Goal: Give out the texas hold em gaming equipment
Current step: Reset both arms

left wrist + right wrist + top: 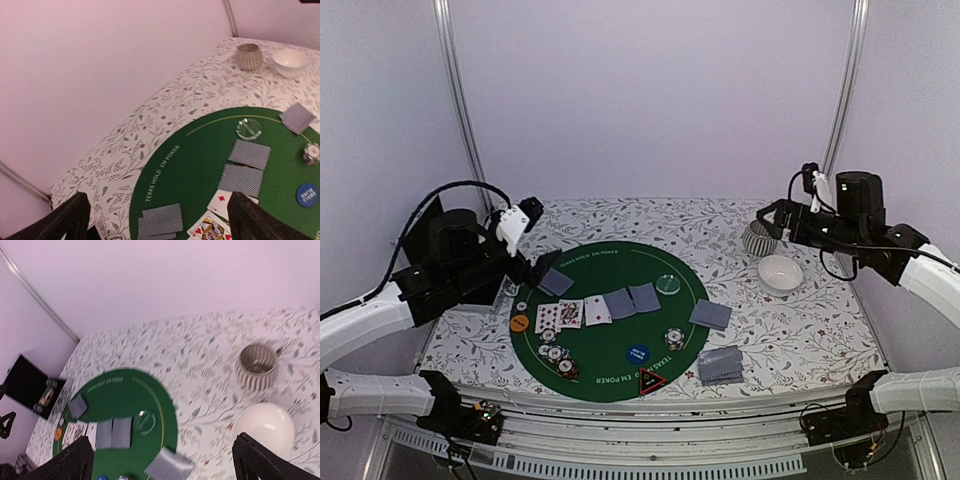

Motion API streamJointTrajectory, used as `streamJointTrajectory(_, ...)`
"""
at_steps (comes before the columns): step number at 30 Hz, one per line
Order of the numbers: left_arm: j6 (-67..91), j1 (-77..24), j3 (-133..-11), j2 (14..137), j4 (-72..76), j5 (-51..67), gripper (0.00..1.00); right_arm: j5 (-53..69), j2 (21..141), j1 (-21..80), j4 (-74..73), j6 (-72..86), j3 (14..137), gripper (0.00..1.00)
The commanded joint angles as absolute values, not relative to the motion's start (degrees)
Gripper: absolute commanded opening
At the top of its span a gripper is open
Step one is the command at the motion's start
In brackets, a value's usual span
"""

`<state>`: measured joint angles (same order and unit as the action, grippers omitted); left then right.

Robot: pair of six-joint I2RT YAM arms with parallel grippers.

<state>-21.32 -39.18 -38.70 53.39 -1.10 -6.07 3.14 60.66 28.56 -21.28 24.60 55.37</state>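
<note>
My right gripper (164, 440) hangs wide open and empty, near the round white bowl (262, 430) and the ribbed grey cup (257, 366). My left gripper (157, 199) is spread wide too and holds nothing (it hangs by the left side of the round green felt mat (610, 262)). On the mat lie grey-blue-backed playing cards (632, 300), small striped poker chips (674, 338), a blue round button (637, 353), a red-black triangle marker (652, 380) and a clear disc (668, 284). The orange round button (519, 323) sits at the mat's left edge.
</note>
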Motion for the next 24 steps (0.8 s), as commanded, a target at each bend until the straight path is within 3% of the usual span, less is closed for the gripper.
streamJointTrajectory(1,-8.57,-25.36,-40.04,52.0,9.35,-8.24,0.98,-6.28,53.93,18.39,2.4,15.14,46.62,0.99)
streamJointTrajectory(6,-1.45,-12.84,-35.35,51.39,16.61,-11.57,0.98,-5.67,49.22,4.93,16.64,12.03,36.15,0.99)
streamJointTrajectory(11,3.55,-3.4,-29.42,54.6,25.91,-11.99,0.98,-2.87,51.31,-1.53,26.22,9.47,27.54,0.99)
streamJointTrajectory(18,0.67,2.45,-19.37,65.02,49.78,-9.06,0.98,-1.49,58.42,-3.05,49.67,7.11,13.14,0.99)
streamJointTrajectory(24,0.73,4.03,-16.4,71.17,57.23,-6.88,0.98,-0.01,71.08,-3.09,68.6,4.5,7.1,0.99)
